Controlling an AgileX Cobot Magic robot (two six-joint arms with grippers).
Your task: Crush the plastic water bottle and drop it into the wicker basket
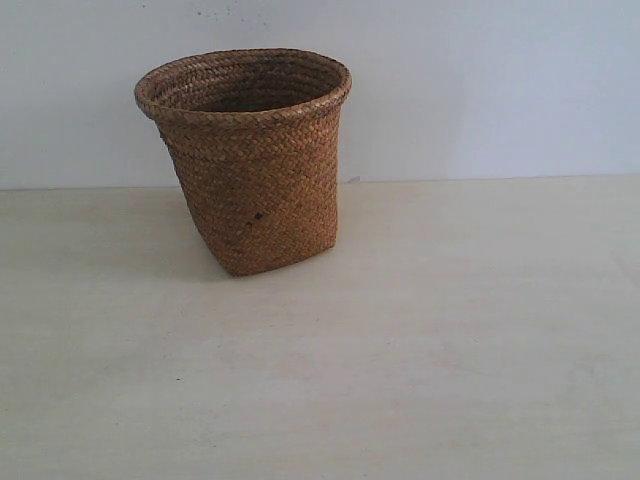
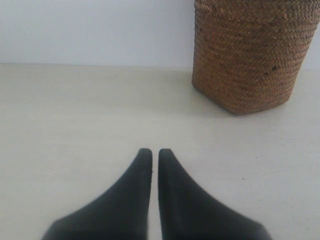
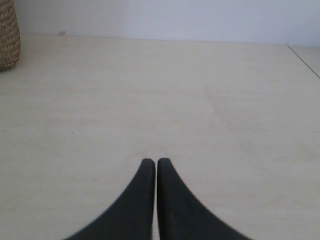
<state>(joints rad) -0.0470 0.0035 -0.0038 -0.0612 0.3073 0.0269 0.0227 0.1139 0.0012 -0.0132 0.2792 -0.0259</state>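
Note:
The tall brown wicker basket (image 1: 252,160) stands upright on the pale table, left of centre and near the back wall, with a small dark spot on its side. Its lower body also fills one upper corner of the left wrist view as the basket (image 2: 250,55), and an edge of the basket (image 3: 7,37) shows in the right wrist view. The plastic water bottle is out of view in every frame. My left gripper (image 2: 155,152) is shut with nothing between its black fingers, well short of the basket. My right gripper (image 3: 156,162) is shut and empty over bare table. Neither arm shows in the exterior view.
The pale wooden table (image 1: 450,340) meets a plain white wall (image 1: 480,80) behind the basket. A table edge or seam (image 3: 302,60) runs diagonally at one side of the right wrist view.

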